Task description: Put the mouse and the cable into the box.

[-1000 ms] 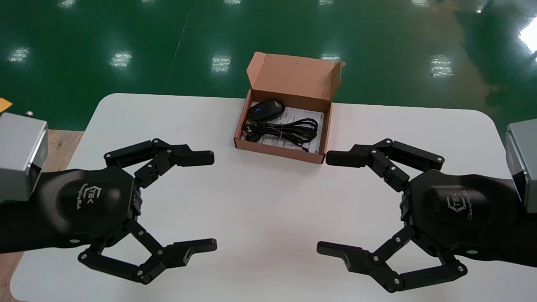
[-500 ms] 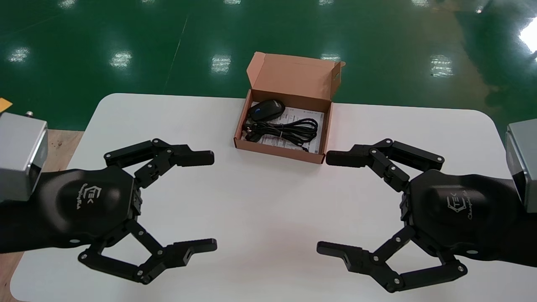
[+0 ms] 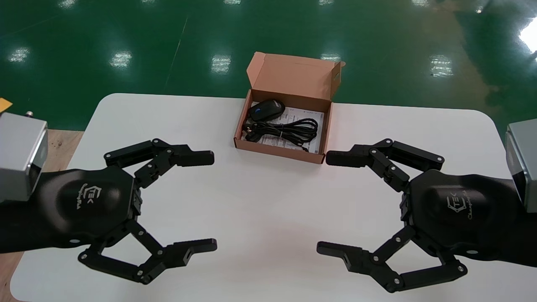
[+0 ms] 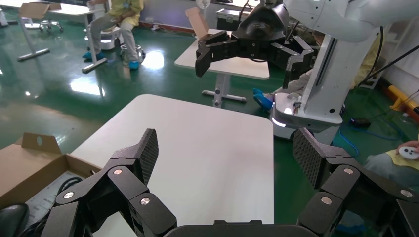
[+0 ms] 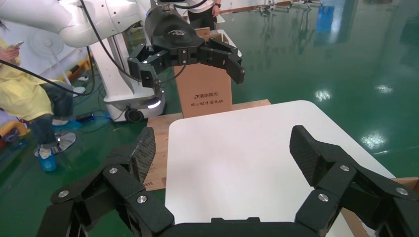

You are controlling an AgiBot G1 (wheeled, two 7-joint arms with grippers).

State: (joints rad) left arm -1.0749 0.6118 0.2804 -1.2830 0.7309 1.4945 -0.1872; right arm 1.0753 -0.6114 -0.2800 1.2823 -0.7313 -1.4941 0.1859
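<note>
Black mouse point(image 3: 266, 110) and coiled cable point(image 3: 289, 129) lie inside the open cardboard box point(image 3: 279, 152) at the desk's point(image 3: 268, 209) far edge. Left gripper point(image 3: 211, 201) and right gripper point(image 3: 325, 203) hover near its front edge, spread wide, empty. Mouse: light, slick, best gripped across its sides. Cable: limp, best pinched mid-bundle. The head view shows both whole; the right wrist view shows neither.

- In the left wrist view the box point(image 4: 28, 165) runs off the picture's edge, and only a corner of the mouse point(image 4: 10, 219) shows.
- The cable point(image 3: 285, 131) covers much of the printed sheet point(image 3: 311, 114); its print is too small to read.
</note>
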